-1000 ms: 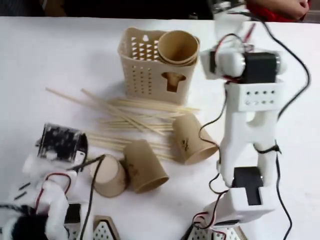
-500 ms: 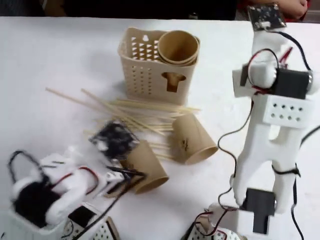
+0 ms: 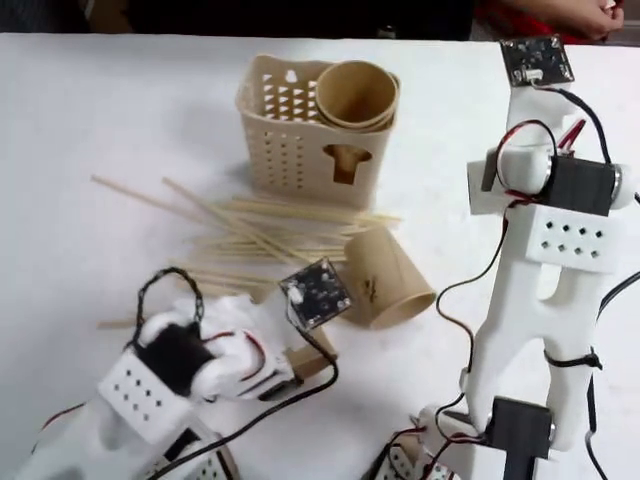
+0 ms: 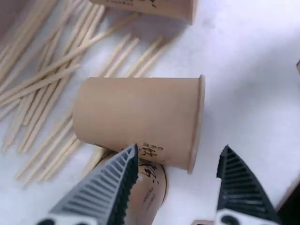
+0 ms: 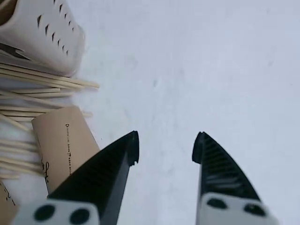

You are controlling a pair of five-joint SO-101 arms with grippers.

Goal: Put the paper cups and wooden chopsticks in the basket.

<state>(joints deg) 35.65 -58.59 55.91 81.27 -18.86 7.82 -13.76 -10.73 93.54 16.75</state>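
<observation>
The left gripper [image 4: 179, 152], jaws apart, is positioned over a tan paper cup [image 4: 140, 119] lying on its side; the cup is judged light and easily crushed, so a gentle hold near the stiffer rim is advised; thin wooden chopsticks [image 3: 260, 225] are scattered beside the cream perforated plastic basket [image 3: 280, 150], apparently holding nested cups [image 3: 357, 95]; the right gripper [image 5: 166, 140], jaws parted, is held over the white table [image 5: 211, 56].

my left arm [image 3: 190, 365]: crouched low near its base, elbow bent, wrist angled in toward the middle | my left gripper [image 4: 179, 157]: aimed downward, jaws spread wide | my right arm [image 3: 545, 270]: stretched long and nearly straight away from its base | my right gripper [image 5: 167, 140]: pointing down, jaws parted
</observation>
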